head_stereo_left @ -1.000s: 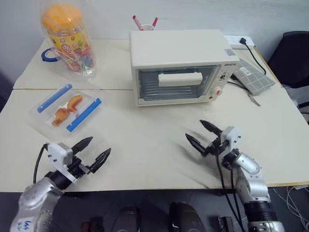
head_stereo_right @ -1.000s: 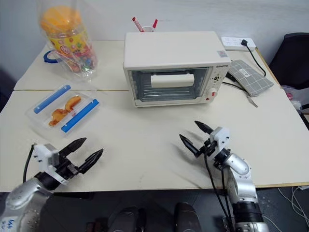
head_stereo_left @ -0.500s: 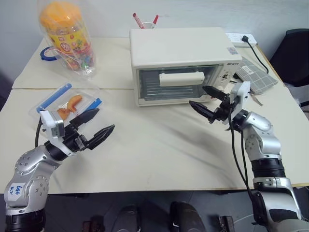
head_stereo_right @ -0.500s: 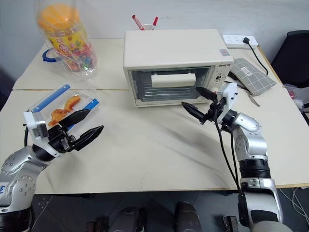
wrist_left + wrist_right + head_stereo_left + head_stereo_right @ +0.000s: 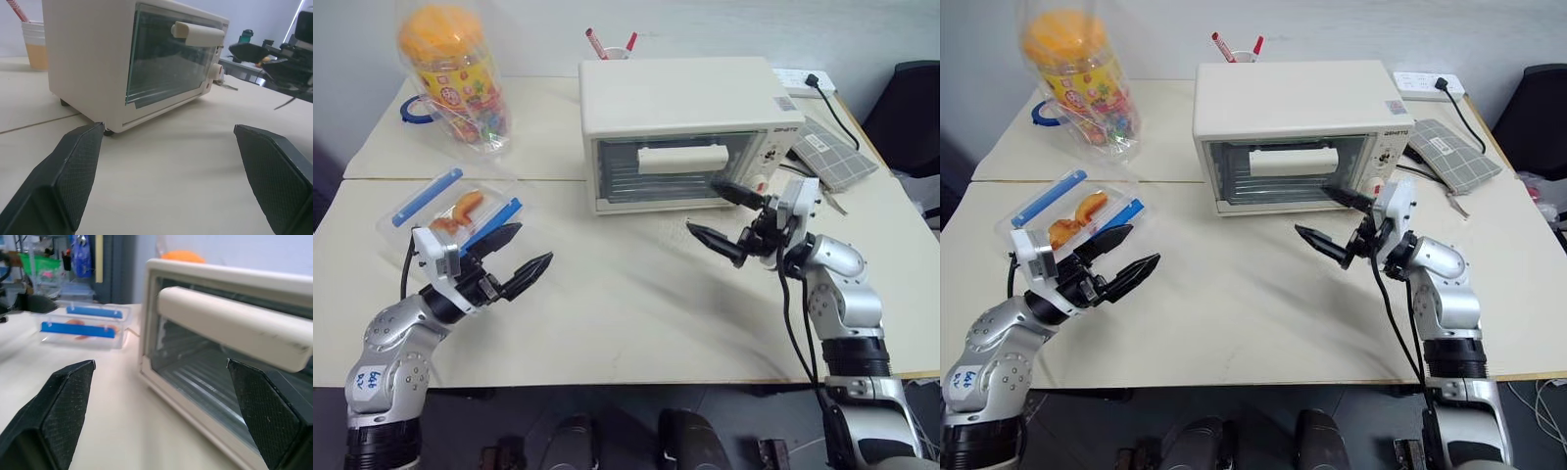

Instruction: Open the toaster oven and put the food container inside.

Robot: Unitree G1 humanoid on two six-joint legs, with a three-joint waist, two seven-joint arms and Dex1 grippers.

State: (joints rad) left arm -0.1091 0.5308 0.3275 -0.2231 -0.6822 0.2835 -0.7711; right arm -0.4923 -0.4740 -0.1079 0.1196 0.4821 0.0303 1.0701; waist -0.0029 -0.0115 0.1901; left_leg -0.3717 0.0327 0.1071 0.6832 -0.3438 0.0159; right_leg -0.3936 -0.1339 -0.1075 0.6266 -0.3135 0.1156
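The cream-white toaster oven [image 5: 685,108] stands at the back middle of the table, its glass door shut and its white bar handle [image 5: 680,158] across the top of the door. The food container [image 5: 450,209], clear with two blue clip bars and orange-brown food inside, lies at the left. My left gripper [image 5: 535,243] hovers open just in front and to the right of the container, pointing toward the oven. My right gripper [image 5: 702,206] is open in front of the door's lower right corner, one fingertip close to the glass. The right wrist view shows the handle [image 5: 230,328] near and the container [image 5: 88,325] beyond.
A tall clear jar with an orange lid [image 5: 450,73] stands at the back left, with a blue tape ring [image 5: 411,110] beside it. A cup with pens [image 5: 612,44] is behind the oven. A power strip [image 5: 798,83] and a grey pouch [image 5: 827,157] lie to the oven's right.
Both arms have risen from near the table's front edge. The right gripper came up to the oven door; the left gripper moved forward to beside the container. Both stayed open.
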